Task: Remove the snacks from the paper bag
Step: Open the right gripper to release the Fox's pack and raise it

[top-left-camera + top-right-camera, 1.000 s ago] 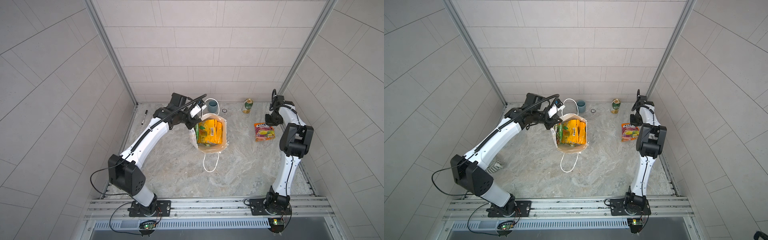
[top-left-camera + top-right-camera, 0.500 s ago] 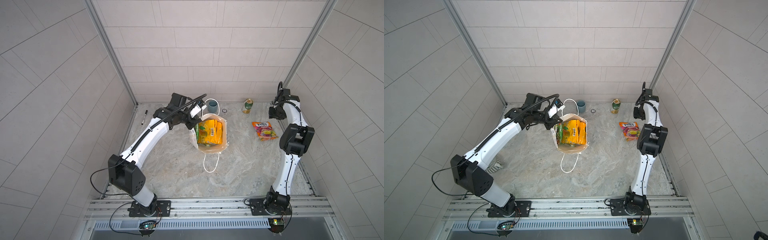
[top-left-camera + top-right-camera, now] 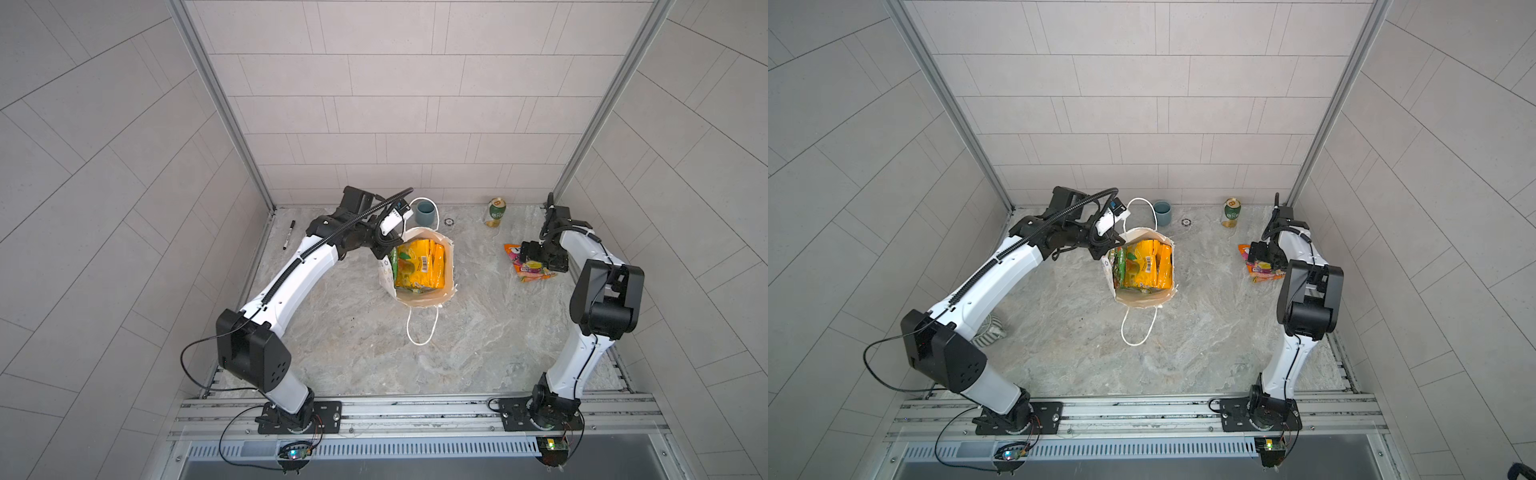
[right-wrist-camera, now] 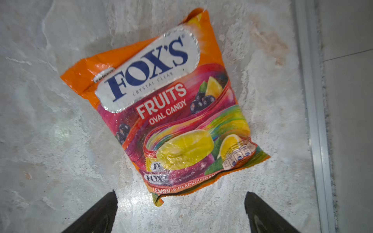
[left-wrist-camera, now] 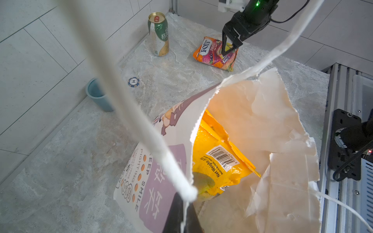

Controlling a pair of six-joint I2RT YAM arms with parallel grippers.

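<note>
The white paper bag [image 3: 451, 270] [image 3: 1133, 300] [image 5: 262, 113] stands open in the middle of the table. Several yellow-orange and green-yellow snacks [image 3: 419, 266] [image 3: 1144, 266] [image 5: 216, 161] stand inside it. My left gripper [image 3: 384, 249] [image 3: 1100, 249] [image 5: 184, 213] is shut on the bag's rim at its far left corner, by the cord handle. One pink-orange FOX'S packet [image 3: 531, 268] [image 3: 1260, 268] [image 5: 212, 54] [image 4: 167, 113] lies flat on the table at the right. My right gripper [image 3: 534, 254] [image 3: 1258, 253] [image 5: 228, 50] [image 4: 179, 199] hangs open just above it, nothing between its fingers.
A green-and-gold can [image 3: 496, 212] [image 5: 159, 34], a blue cup [image 3: 424, 212] [image 5: 99, 94] and a poker chip [image 3: 449, 222] [image 5: 133, 82] sit along the back wall. A pen [image 3: 289, 235] lies at the far left. The bag's near handle [image 3: 422, 324] trails on the table.
My right gripper has gone from shut to open over the pink-orange packet, which now lies free on the table. The left gripper and the bag have not moved.
</note>
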